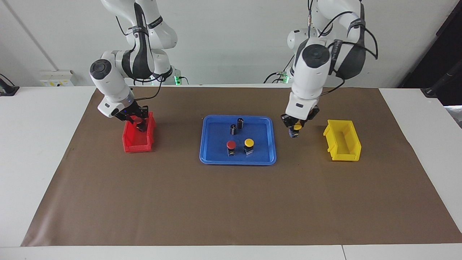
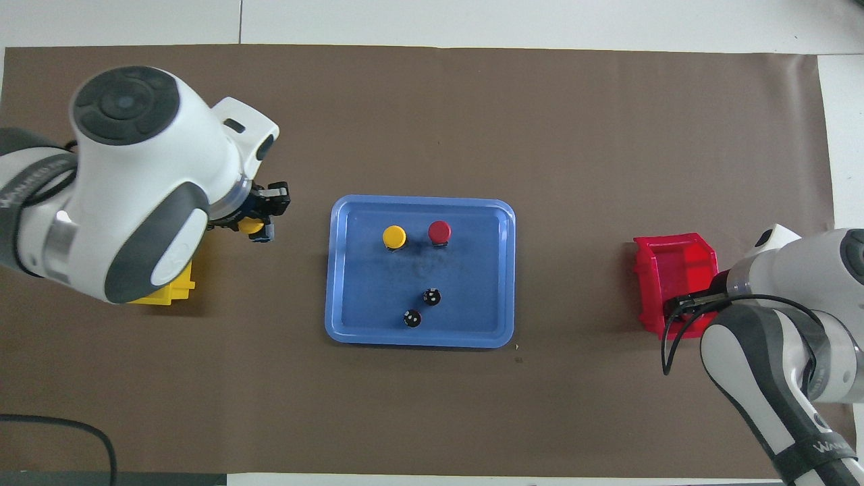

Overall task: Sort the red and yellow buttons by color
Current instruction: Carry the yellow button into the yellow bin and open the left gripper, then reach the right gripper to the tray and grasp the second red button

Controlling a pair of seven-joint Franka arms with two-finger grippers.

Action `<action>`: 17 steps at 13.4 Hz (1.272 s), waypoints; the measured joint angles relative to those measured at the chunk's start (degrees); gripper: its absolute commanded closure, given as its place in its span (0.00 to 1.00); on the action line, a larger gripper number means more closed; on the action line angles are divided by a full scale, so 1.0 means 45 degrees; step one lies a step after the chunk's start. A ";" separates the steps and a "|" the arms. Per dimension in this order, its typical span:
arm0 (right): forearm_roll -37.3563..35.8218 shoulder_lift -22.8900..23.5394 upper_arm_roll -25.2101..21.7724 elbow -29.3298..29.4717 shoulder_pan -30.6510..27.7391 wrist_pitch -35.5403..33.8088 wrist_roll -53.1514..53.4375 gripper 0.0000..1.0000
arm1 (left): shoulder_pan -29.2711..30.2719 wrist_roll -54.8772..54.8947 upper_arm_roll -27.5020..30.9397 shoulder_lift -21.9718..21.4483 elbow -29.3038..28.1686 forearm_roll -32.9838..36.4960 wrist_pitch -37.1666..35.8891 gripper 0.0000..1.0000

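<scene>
My left tool (image 1: 296, 129) clamped on yellow button (image 1: 297, 126) over the counter (image 1: 173, 202); right tool (image 1: 139, 122) over red bin (image 1: 137, 144), grip unclear

The scene is bright and evenly lit from above, so the shadows under the blue tray (image 1: 237, 157) and beside the yellow bin (image 1: 343, 144) are short and soft. The white wall (image 1: 231, 39) and the white table (image 1: 36, 151) look a little washed out, while the brown mat (image 1: 231, 202) shows no strong glare. Both views are mostly sharp, but in the overhead view the big left arm (image 2: 128, 182) close to the camera looks slightly soft and swollen.
</scene>
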 measured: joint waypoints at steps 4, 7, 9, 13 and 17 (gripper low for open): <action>-0.0007 0.0018 0.0069 0.0990 0.0026 -0.0912 -0.0027 0.42 | 0.0167 0.4307 0.2862 -0.0927 -0.0564 -0.0287 -0.0276 0.98; 0.0003 0.0258 0.0142 0.2741 0.0381 -0.2357 0.0037 0.37 | 0.0170 0.5261 0.3557 -0.1071 -0.2134 -0.0328 0.1508 0.98; 0.0021 0.0735 0.0150 0.4070 0.1406 -0.2765 0.0899 0.35 | 0.0167 0.5338 0.3560 -0.1065 -0.3119 -0.0329 0.2617 0.98; 0.0717 0.2457 0.0242 0.7227 0.4630 -0.2764 0.5234 0.35 | 0.0175 0.5638 0.3852 -0.1071 -0.3862 -0.0329 0.3314 0.98; 0.0668 0.5178 0.0255 1.0631 0.7040 -0.2649 0.8342 0.34 | 0.0175 0.5961 0.3997 -0.1131 -0.4709 -0.0329 0.3842 0.98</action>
